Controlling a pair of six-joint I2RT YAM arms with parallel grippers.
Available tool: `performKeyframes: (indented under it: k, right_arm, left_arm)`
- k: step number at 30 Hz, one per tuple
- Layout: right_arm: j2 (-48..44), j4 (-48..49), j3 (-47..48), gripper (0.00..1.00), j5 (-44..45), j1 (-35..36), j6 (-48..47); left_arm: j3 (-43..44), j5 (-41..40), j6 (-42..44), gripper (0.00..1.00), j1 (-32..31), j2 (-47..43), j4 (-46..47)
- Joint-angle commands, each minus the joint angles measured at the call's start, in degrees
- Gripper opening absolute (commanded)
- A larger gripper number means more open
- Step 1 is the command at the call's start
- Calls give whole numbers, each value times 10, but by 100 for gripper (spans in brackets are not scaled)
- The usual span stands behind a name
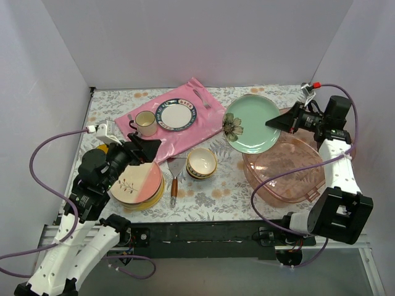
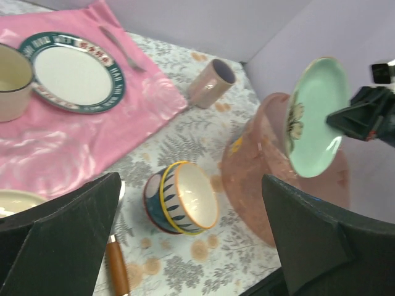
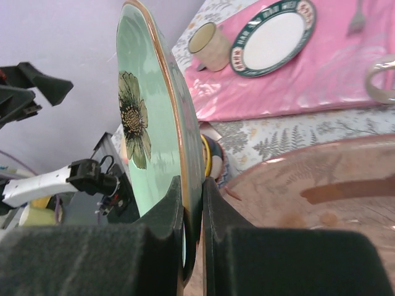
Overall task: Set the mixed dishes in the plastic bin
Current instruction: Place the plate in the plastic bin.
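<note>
My right gripper (image 1: pixel 276 123) is shut on the rim of the mint-green flowered plate (image 1: pixel 250 124) and holds it tilted above the left edge of the translucent pink plastic bin (image 1: pixel 285 171). In the right wrist view the fingers (image 3: pixel 191 185) clamp the plate (image 3: pixel 148 105) on edge over the bin (image 3: pixel 321 197). My left gripper (image 1: pixel 145 148) is open and empty above a stack of cream and pink plates (image 1: pixel 137 184). Stacked patterned bowls (image 1: pixel 201 163) sit mid-table and show between my left jaws (image 2: pixel 182 197). A pinkish mug (image 2: pixel 211 82) lies beyond them.
A flat pink mat (image 1: pixel 185 139) at the back holds a white plate with a dark blue rim (image 1: pixel 176 116), a cream mug (image 1: pixel 145 123) and a fork (image 1: pixel 200 97). A wooden-handled spatula (image 1: pixel 174 182) lies between the plate stack and the bowls.
</note>
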Motion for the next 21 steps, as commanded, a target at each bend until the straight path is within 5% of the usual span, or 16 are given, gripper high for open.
performKeyframes:
  k: [1,21]
  right_arm:
    - [-18,-38,27,1,-36,-48,-48]
    - [12,-203,67,1,20,-155,-225]
  left_arm:
    - [-4,-69,73,98,2,-18,-70]
    - [-131,-80,60,98,1,-132,-50]
